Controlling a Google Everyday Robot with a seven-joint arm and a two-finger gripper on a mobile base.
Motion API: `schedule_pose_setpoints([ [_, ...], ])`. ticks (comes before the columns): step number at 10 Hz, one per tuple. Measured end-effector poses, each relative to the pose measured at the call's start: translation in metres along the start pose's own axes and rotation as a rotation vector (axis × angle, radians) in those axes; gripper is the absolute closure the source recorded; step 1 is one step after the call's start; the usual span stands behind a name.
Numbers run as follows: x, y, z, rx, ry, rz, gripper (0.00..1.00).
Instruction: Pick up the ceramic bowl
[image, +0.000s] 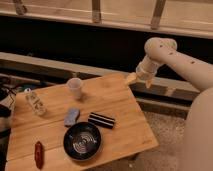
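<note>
Black and glossy, the ceramic bowl (83, 141) is sitting nearest to you, close to the front edge of the table (122, 102), with pale rings showing inside it. A small red object (38, 152) is lying to its left, apart from it. Just beyond the bowl's far rim, a dark striped block (102, 120) and a blue-grey pad (71, 116) are lying, the block nearly touching it. Further back, a translucent cup (75, 88) is standing upright, and a clear bottle-like thing (36, 102) is resting toward the left.

The pincer (138, 79) is hanging over the table's far right corner, well apart from the bowl and carrying nothing; it is spread wide.

Watch the approach: coming in from that corner, you are likely crossing the striped block and could knock it into the bowl. The glazed rim looks slippery, so a shallow bite may slide off, and a downward shove could push the bowl over the near edge.

Pale wooden planks are forming the table. Behind it, a low ledge (45, 62) is running along a dark wall beneath a railing (95, 11), and speckled floor (162, 127) is showing at the right.
</note>
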Motion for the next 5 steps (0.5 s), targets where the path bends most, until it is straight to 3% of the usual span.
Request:
schedule_pose_setpoints([
  [2,0.011,0.012,0.000,-0.016,0.015,-0.024,0.20],
  [5,0.047,0.057,0.011,-0.043,0.017,-0.085,0.20],
])
